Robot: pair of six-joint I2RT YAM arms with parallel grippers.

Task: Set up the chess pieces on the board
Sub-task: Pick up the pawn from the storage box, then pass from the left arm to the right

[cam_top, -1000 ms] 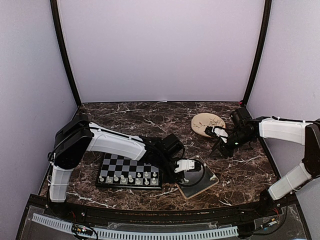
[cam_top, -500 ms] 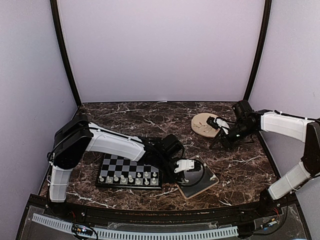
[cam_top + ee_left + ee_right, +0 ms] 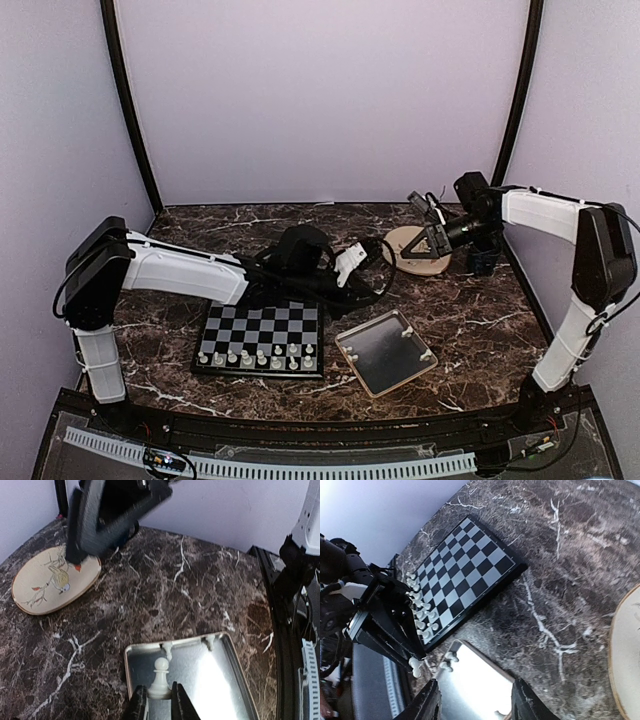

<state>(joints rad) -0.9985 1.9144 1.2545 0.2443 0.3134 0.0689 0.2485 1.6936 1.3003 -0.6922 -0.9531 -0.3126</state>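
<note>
Pale lilac walls enclose a dark marbled table. The board carries chess pieces along its near rows; a few more lie in the metal tray. The right fingers are spread, empty, by the round plate. The left fingers grip a pawn aloft. Step in hand: transfer. Next: pass it to the right hand.

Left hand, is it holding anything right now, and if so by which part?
Yes. The left hand pinches a white pawn by its base, round head clear of the fingers. The right hand is open and holds nothing.
</note>
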